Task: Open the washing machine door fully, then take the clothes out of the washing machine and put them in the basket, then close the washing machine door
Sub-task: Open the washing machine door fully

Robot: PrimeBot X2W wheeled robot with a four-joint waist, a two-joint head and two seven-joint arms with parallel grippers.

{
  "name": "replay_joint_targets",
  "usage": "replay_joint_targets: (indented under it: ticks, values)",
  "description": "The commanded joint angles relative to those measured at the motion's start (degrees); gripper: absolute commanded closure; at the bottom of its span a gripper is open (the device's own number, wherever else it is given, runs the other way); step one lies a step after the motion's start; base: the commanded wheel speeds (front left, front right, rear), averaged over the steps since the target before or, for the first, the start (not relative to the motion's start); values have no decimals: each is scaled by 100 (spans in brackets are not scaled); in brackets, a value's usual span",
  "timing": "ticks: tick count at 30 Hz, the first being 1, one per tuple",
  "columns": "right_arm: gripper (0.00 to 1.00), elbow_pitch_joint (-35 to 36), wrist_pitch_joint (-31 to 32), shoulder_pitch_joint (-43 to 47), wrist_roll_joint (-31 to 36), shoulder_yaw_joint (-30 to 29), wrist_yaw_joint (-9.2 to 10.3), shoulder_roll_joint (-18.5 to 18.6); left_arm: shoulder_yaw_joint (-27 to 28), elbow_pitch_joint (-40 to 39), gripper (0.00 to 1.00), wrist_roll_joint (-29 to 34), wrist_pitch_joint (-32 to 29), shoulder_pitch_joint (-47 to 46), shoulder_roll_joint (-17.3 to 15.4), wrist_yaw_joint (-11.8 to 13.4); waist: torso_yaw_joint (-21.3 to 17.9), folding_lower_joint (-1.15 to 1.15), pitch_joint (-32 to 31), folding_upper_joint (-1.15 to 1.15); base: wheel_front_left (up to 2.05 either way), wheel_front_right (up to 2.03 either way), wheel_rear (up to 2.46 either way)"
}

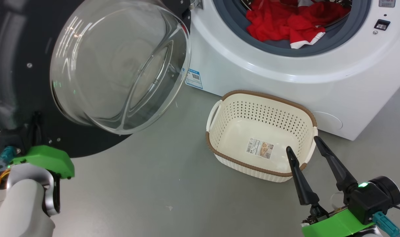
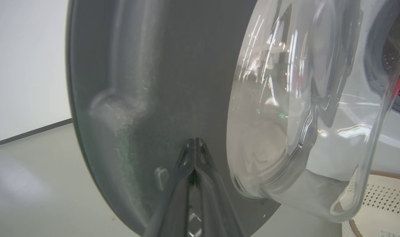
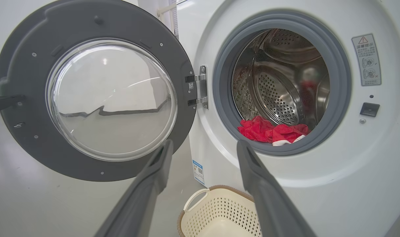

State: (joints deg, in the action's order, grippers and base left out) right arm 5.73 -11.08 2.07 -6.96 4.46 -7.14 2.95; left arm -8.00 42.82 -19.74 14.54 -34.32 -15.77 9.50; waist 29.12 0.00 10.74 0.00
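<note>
Grey, smooth floor [image 1: 147, 184] runs under everything. At the lower right of the head view the right hand [image 1: 302, 143] stands released and empty. Its two long, dark, tapered fingers are spread wide, with their tips over the near right corner of the basket [image 1: 226, 121].

At the lower left the left hand [image 2: 195, 144] is clenched on nothing. Its fingers are pressed into a single point that meets the dark inner face of the washing machine door [image 1: 15, 65].

The basket is cream plastic with perforated walls, a brown woven-look rim and a paper label [image 1: 259, 148] on its bottom. It sits on the floor just in front of the washing machine [image 1: 252, 79].

The round door stands open at the upper left, its clear glass bowl [image 1: 120, 65] bulging outward.

On the glossy white machine a grey rubber ring [image 3: 341, 82] circles the mouth. The clothes [image 1: 285, 19], crumpled bright red fabric with white trim, lie low in the opening and spill onto the ring. Behind them curves the perforated steel drum [image 3: 279, 98].
</note>
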Motion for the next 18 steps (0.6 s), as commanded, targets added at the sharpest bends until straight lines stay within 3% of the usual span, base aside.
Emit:
replay_joint_targets:
  ticks: [1,11,18]
  values:
    - [0,162,7,-223,50,137,-35,-7,294,-76,100,-14,45,-265,-382,-9,-7,0,6,0,0,0,0]
    - [0,128,-13,-282,35,142,-35,-7,453,54,100,126,45,-327,-375,-59,-77,0,12,0,0,0,0]
    - [0,67,-74,-298,-32,110,-35,-7,624,-347,100,175,45,-134,-280,-89,-123,0,-57,0,0,0,0]
